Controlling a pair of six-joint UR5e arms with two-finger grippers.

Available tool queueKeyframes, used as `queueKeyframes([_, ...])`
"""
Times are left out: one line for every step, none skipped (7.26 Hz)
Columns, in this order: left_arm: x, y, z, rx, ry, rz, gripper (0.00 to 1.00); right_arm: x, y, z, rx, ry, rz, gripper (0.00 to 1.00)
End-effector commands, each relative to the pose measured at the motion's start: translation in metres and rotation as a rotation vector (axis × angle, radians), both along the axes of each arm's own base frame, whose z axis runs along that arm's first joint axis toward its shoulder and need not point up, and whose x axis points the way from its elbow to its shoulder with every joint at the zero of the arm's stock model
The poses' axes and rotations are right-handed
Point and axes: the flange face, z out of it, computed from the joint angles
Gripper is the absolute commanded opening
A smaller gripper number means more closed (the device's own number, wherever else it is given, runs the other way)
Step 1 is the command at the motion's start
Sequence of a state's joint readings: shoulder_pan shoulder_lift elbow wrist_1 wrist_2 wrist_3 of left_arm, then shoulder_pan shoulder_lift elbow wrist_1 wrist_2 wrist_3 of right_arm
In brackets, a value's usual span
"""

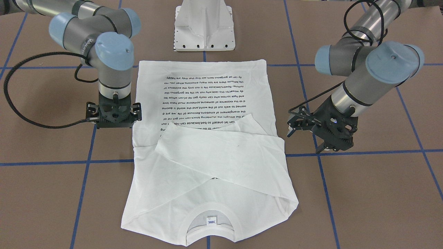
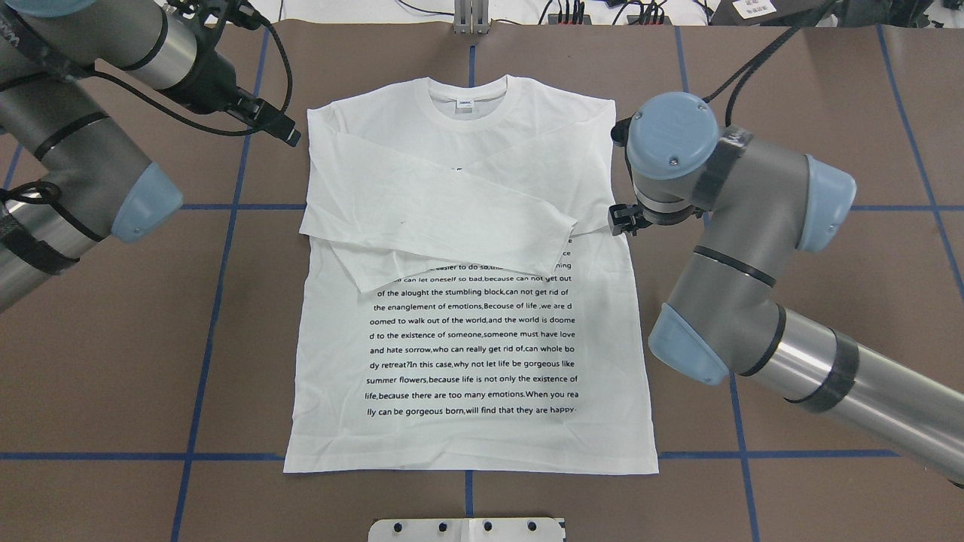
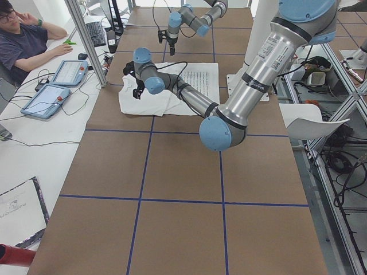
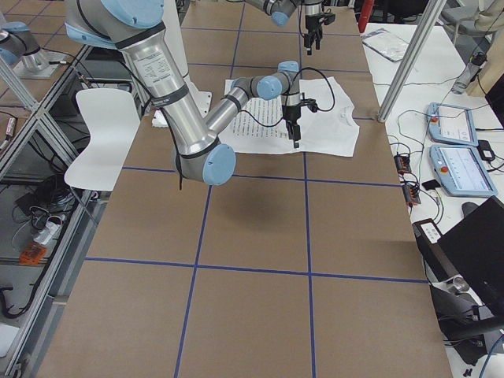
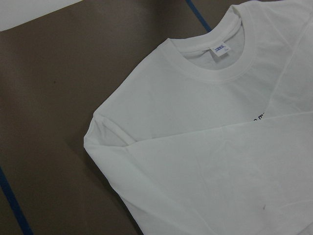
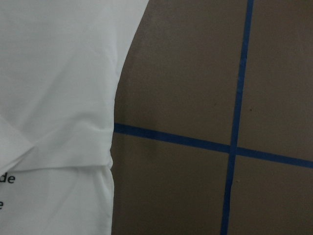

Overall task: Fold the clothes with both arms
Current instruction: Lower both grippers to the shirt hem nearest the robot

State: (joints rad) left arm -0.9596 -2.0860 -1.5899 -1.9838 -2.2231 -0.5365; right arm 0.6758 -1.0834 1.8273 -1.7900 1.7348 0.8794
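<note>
The left gripper (image 1: 304, 141) hangs near the far left shoulder of the T-shirt (image 2: 467, 331), its pincer wide and empty. The shirt lies flat on the table (image 2: 791, 90), sleeves (image 2: 444, 218) crossed over the chest. The right gripper (image 1: 114, 119) hovers beside its right edge; its pincer is wide open and empty.

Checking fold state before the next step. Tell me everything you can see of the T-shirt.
The white T-shirt looks like cotton and lies flat, front up, on the brown table. Its ribbed round collar, with a small neck label inside, points away from the robot, and the hem is nearest the base. Both long sleeves are folded in and cross over the chest, covering the top lines of the black printed text. The fabric is lightly wrinkled.
</note>
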Motion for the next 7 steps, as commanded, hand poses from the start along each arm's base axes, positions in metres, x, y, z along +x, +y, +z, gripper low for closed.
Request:
queueKeyframes([0.022, 0.071, 0.006, -0.175, 0.041, -0.073, 1.0, 0.029, 0.053, 0.01, -0.06, -0.199, 0.105, 1.0])
queueKeyframes([0.037, 0.12, 0.013, -0.233, 0.039, -0.108, 1.0, 0.031, 0.079, 0.02, -0.09, -0.271, 0.158, 1.0])
queueKeyframes([0.046, 0.164, 0.019, -0.278, 0.038, -0.114, 1.0, 0.035, 0.108, 0.032, -0.094, -0.323, 0.178, 1.0])
queueKeyframes([0.061, 0.206, 0.022, -0.341, 0.038, -0.144, 1.0, 0.031, 0.139, 0.04, -0.107, -0.348, 0.2, 1.0])
queueKeyframes([0.083, 0.246, 0.029, -0.406, 0.027, -0.171, 1.0, 0.018, 0.172, 0.042, -0.105, -0.342, 0.217, 1.0])
queueKeyframes([0.106, 0.28, 0.032, -0.462, 0.02, -0.188, 1.0, 0.012, 0.187, 0.042, -0.115, -0.343, 0.204, 1.0])
queueKeyframes([0.126, 0.307, 0.037, -0.494, 0.005, -0.184, 1.0, 0.011, 0.193, 0.04, -0.117, -0.347, 0.19, 1.0])
